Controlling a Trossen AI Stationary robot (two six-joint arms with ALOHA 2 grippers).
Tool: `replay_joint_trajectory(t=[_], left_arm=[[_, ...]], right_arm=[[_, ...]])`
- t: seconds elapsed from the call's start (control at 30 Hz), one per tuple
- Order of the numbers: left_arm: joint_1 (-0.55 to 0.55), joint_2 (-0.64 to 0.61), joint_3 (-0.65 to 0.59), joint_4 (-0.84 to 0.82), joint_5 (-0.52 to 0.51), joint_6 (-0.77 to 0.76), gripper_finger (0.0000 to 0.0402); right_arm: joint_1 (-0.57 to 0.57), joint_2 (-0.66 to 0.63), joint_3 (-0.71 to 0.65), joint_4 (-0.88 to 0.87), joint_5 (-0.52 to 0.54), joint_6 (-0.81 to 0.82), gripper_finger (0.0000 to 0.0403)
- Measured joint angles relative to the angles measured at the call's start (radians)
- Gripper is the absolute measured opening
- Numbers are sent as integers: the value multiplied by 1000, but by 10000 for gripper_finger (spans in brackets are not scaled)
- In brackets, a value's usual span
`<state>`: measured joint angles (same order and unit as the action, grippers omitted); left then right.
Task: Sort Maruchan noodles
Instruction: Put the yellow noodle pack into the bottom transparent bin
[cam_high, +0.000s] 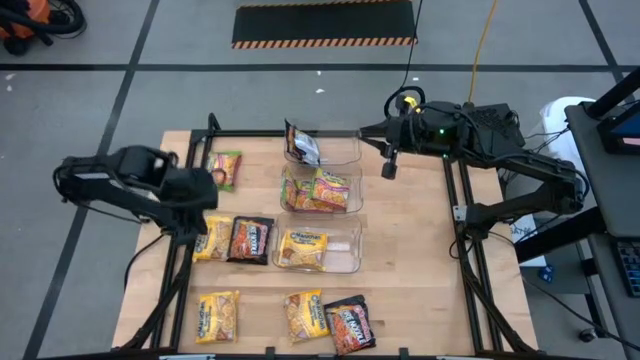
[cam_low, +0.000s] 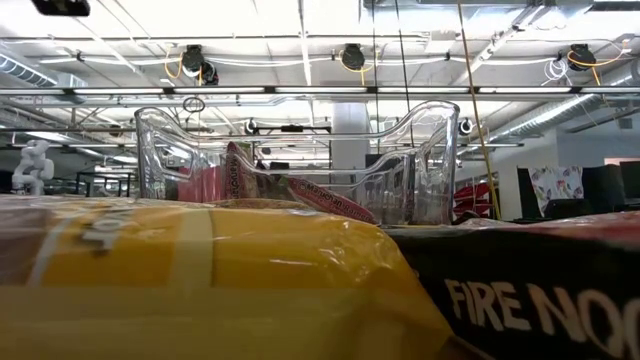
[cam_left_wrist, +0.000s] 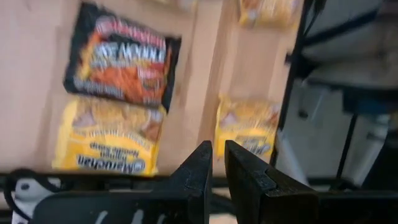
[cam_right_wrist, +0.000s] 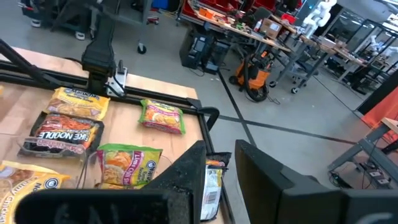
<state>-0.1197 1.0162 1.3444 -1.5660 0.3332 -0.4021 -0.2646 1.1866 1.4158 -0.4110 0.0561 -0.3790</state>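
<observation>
Maruchan noodles lie loose on the wooden table: a green packet (cam_high: 226, 170), a yellow one (cam_high: 213, 238) beside a dark one (cam_high: 250, 240), and near the front edge two yellow packets (cam_high: 217, 315) (cam_high: 304, 315) and a dark one (cam_high: 349, 323). Three clear bins stand in a row: the far bin (cam_high: 340, 150) holds a dark packet (cam_high: 302, 143) leaning on its wall, the middle bin (cam_high: 345, 190) green-yellow packets, the near bin (cam_high: 345, 255) a yellow packet. My left gripper (cam_left_wrist: 217, 168) hovers above the yellow and dark pair, fingers a narrow gap apart, nothing between. My right gripper (cam_right_wrist: 221, 180) is open, raised right of the far bin.
A black metal frame (cam_high: 460, 215) runs along the table's left, right and far sides. Bare wood lies right of the bins (cam_high: 410, 260). In the low view a yellow packet (cam_low: 200, 270) and a dark packet (cam_low: 540, 290) fill the foreground before a bin (cam_low: 300, 160).
</observation>
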Motion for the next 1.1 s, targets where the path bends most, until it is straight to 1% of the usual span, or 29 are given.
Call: replay_joint_trajectory(t=[0.13,0.33,0.43,0.57,0.73,0.87,1.1], left_arm=[[-79,-1,-100,65,7,-32,49],[-171,-1,-278,317,74,-88,49],[-208,0,-347,433,81,-116,49],[-244,-1,-414,540,82,-197,49],[-270,-1,-483,602,80,-308,49],[-282,-1,-529,600,77,-397,49],[-286,-1,-550,624,105,-359,44]], right_arm=[[0,-2,0,0,0,0,83],[0,-3,0,-4,0,0,82],[-1,-3,0,-4,0,0,82],[-1,-3,0,-13,0,-4,82],[-1,-3,0,-21,0,-6,82],[-1,-3,0,-21,0,-7,82],[-2,-3,0,-21,0,-11,82]])
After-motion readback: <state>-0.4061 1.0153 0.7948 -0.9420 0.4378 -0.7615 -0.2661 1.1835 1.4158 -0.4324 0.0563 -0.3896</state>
